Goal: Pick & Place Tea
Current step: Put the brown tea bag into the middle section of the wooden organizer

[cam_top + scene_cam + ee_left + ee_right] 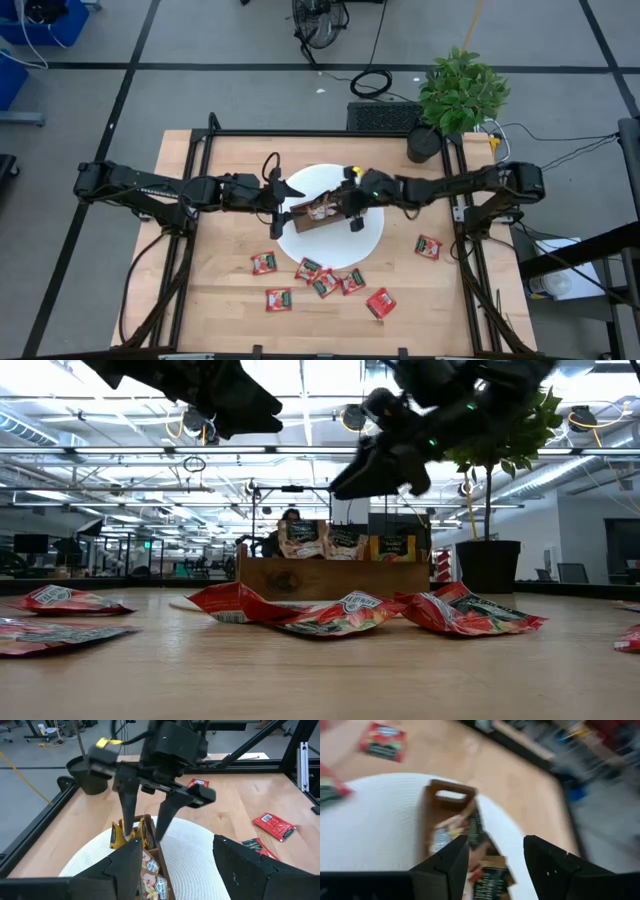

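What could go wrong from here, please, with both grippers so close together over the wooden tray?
1. The right gripper, open, hangs just above the yellow sachets in the wooden tray; a finger could snag one or nudge the tray on its white mat.
2. The left gripper, open, hovers at the tray's other end, so the two arms could collide.
3. Red sachets on the table overlap, so one grasp may take two.

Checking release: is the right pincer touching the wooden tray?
Apart. The low view shows the right pincer hanging above the wooden tray, with open room background between them.
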